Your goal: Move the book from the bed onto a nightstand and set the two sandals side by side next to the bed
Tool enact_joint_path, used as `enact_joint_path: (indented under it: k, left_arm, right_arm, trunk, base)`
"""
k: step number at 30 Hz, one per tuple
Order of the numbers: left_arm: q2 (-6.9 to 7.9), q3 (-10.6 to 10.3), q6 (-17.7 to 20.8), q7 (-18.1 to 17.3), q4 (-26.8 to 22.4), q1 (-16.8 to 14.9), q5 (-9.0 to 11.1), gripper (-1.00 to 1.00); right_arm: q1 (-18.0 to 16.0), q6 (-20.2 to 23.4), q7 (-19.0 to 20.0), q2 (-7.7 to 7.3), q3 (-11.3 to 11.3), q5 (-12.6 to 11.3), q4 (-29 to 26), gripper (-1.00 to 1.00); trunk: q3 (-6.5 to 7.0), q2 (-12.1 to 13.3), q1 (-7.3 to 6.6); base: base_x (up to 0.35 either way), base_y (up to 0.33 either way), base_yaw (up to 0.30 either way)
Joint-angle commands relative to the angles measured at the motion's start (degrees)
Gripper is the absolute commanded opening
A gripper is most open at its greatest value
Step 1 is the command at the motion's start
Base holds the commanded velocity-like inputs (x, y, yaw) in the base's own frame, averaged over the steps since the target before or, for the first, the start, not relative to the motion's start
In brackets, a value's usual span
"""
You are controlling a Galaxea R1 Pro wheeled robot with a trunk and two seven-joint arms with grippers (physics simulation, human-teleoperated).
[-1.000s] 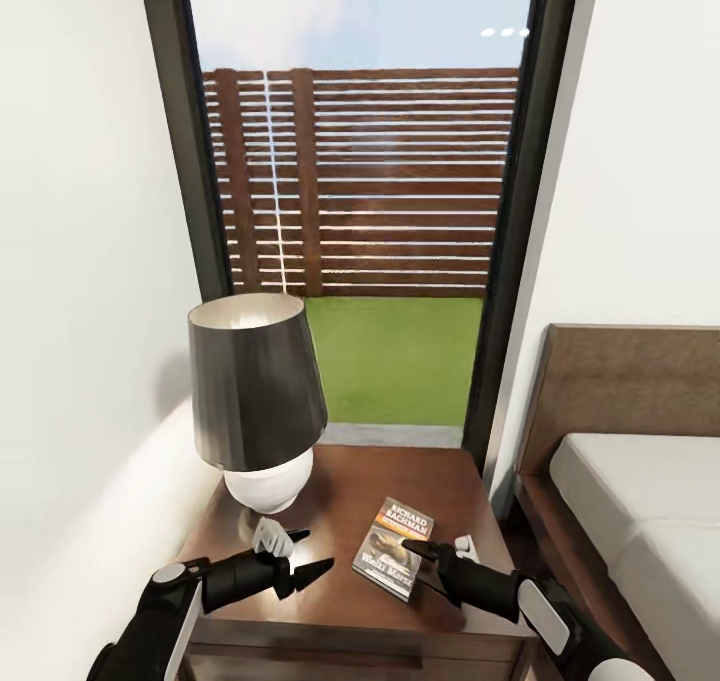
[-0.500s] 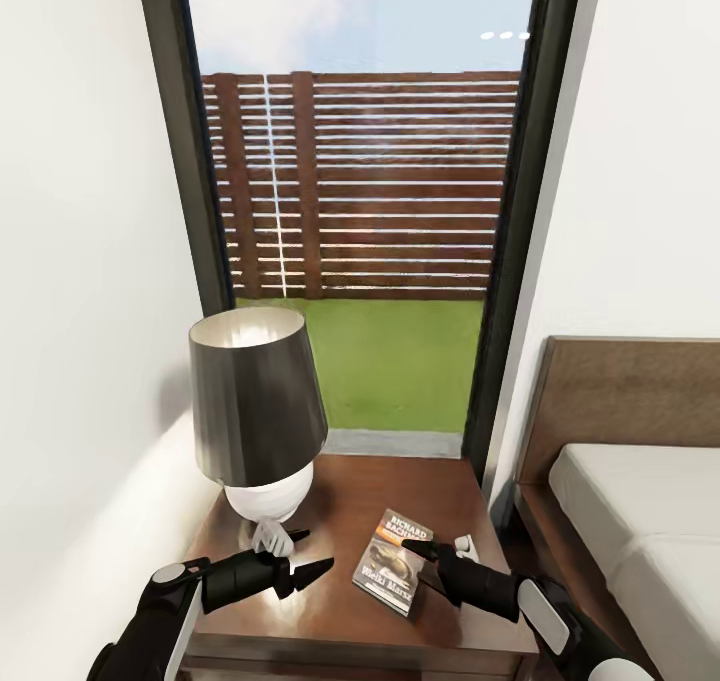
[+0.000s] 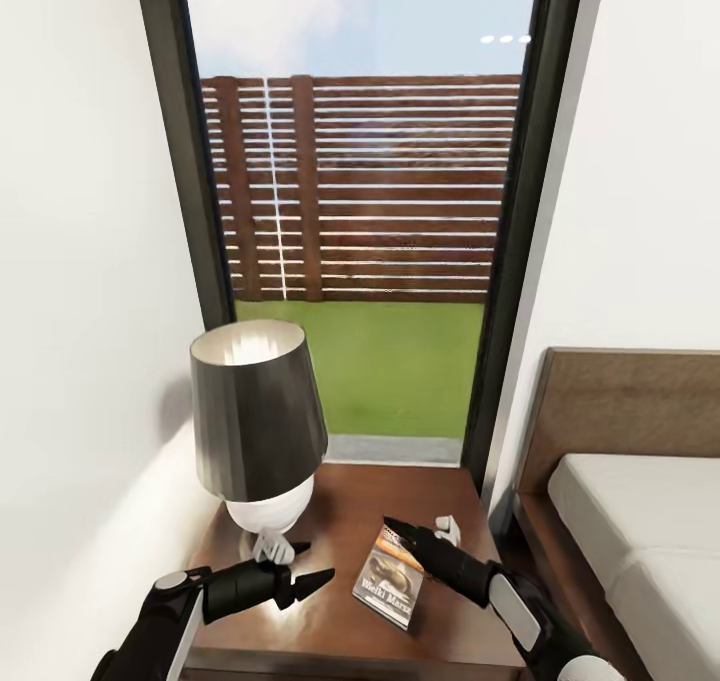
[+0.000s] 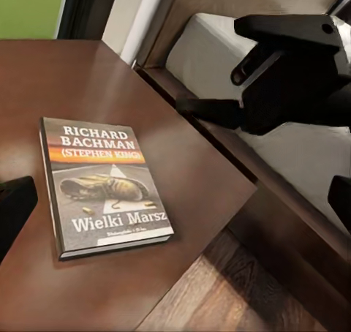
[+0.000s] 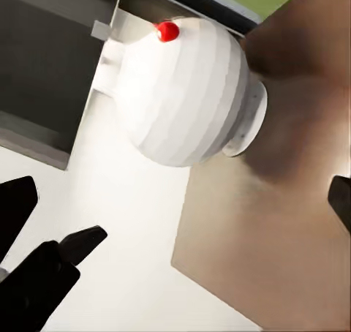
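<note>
1. My left gripper hovers over the nightstand near its front edge, fingers spread apart with nothing between them.
2. The lamp stands behind it at the nightstand's left rear.
3. The book lies flat on the nightstand, cover up.
4. My right gripper hangs above the book's far end, fingers parted and empty.
5. The bed sits to the right.
</note>
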Motion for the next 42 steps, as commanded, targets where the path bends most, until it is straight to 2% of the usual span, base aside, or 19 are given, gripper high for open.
enact_joint_path:
  k: [1,4,5,7,8,9,12,13,15,18,19,21,24,26,30,37,39,42]
  left_arm:
    - [-0.10,0.3,0.6,-0.5,-0.1,0.0,-0.4,1.00]
    - [-0.04,0.2,0.6,-0.5,0.0,0.0,-0.4,1.00]
    - [0.07,0.2,0.6,-0.5,0.0,0.0,-0.4,1.00]
    - [0.25,0.3,0.6,-0.6,0.1,0.0,-0.4,1.00]
    - [0.34,0.3,0.6,-0.6,0.2,0.0,-0.4,1.00]
    - [0.52,0.3,0.6,-0.6,0.2,0.0,-0.4,1.00]
    - [1.08,0.3,0.5,-0.6,0.3,0.0,-0.4,1.00]
    - [1.18,0.3,0.5,-0.6,0.3,0.0,-0.4,1.00]
    - [1.27,0.3,0.5,-0.6,0.4,0.0,-0.4,1.00]
    - [1.43,0.3,0.5,-0.6,0.4,0.0,-0.4,1.00]
    - [1.48,0.3,0.5,-0.6,0.4,0.1,-0.4,1.00]
    - [1.48,0.3,0.5,-0.6,0.6,0.1,-0.4,1.00]
    - [1.48,0.4,0.4,-0.6,1.9,0.1,-0.4,1.00]
    - [1.48,0.4,0.3,-0.6,2.3,0.1,-0.4,1.00]
    - [1.48,0.4,0.3,-0.4,2.6,0.1,-0.5,1.00]
    - [1.48,0.4,0.1,0.0,5.7,0.1,-0.6,1.00]
    - [1.48,0.4,0.0,0.1,6.4,0.1,-0.6,1.00]
    - [1.48,0.3,0.0,0.3,7.6,0.1,-0.7,1.00]
  right_arm:
    - [0.0,0.0,0.0,-0.08,0.3,-0.5,-0.5,1.00]
    - [0.1,-1.2,0.0,-0.28,0.3,0.1,-3.0,1.00]
    - [0.2,-1.5,0.0,-0.47,0.3,1.1,-3.5,1.00]
    - [0.4,-5.6,0.1,-3.50,0.3,4.9,-3.6,1.00]
    - [0.5,-9.4,0.2,-5.86,0.3,7.4,-3.4,1.00]
    - [0.5,-11.7,0.2,-7.29,0.3,9.0,-3.2,1.00]
    - [0.6,-15.5,0.2,-9.59,0.3,12.5,-2.6,1.00]
    - [0.6,-16.1,0.2,-9.89,0.3,13.0,-1.8,1.00]
    - [0.6,-16.4,0.2,-10.08,0.3,13.3,-0.5,1.00]
    - [0.6,-16.8,0.3,-10.33,0.2,13.7,4.6,1.00]
    - [0.6,-17.0,0.3,-10.47,0.2,13.8,8.0,1.00]
    - [0.6,-17.0,0.3,-10.51,0.2,13.8,8.4,1.00]
    - [0.6,-22.2,0.3,-10.51,0.2,13.8,10.2,1.00]
    - [0.6,-24.1,0.4,-10.54,0.2,13.9,14.0,1.00]
    - [0.6,-25.4,4.2,-11.38,0.2,13.9,18.7,1.00]
    - [0.6,-26.0,8.7,-12.70,0.1,13.7,20.3,1.00]
    - [0.6,-27.2,9.5,-13.21,0.1,13.7,21.1,1.00]
    - [0.6,-29.8,10.9,-14.09,0.2,13.5,25.8,1.00]
  trunk:
    - [0.12,0.4,-0.24]
    - [0.66,1.6,-0.89]
    - [0.84,2.0,-1.11]
    - [1.20,2.8,-1.55]
    - [1.38,3.2,-1.77]
    - [1.56,3.6,-1.99]
    - [2.10,4.8,-2.65]
    - [2.28,5.2,-2.87]
    - [2.63,6.0,-3.31]
    - [3.17,7.2,-3.97]
    - [3.35,7.6,-4.19]
    - [3.71,8.4,-4.63]
    - [4.25,9.6,-5.29]
    - [4.61,10.4,-5.73]
    - [5.33,12.0,-6.60]
    - [6.58,14.8,-8.14]
    - [6.94,15.6,-8.58]
    - [7.48,16.8,-9.24]
  base:
    - [0.000,0.000,0.000]
    - [0.000,0.000,0.000]
    - [0.000,0.000,0.000]
    - [0.000,0.000,0.000]
    - [0.000,0.000,0.000]
    - [0.000,0.000,0.000]
    - [0.000,0.000,0.000]
    - [0.000,0.000,0.000]
    - [0.000,0.000,0.000]
    - [0.000,0.000,0.000]
    - [0.000,0.000,0.000]
    - [0.000,0.000,0.000]
    - [0.000,0.000,0.000]
    - [0.000,0.000,0.000]
    - [0.000,0.000,0.000]
    - [0.000,0.000,0.000]
    - [0.000,0.000,0.000]
    - [0.000,0.000,0.000]
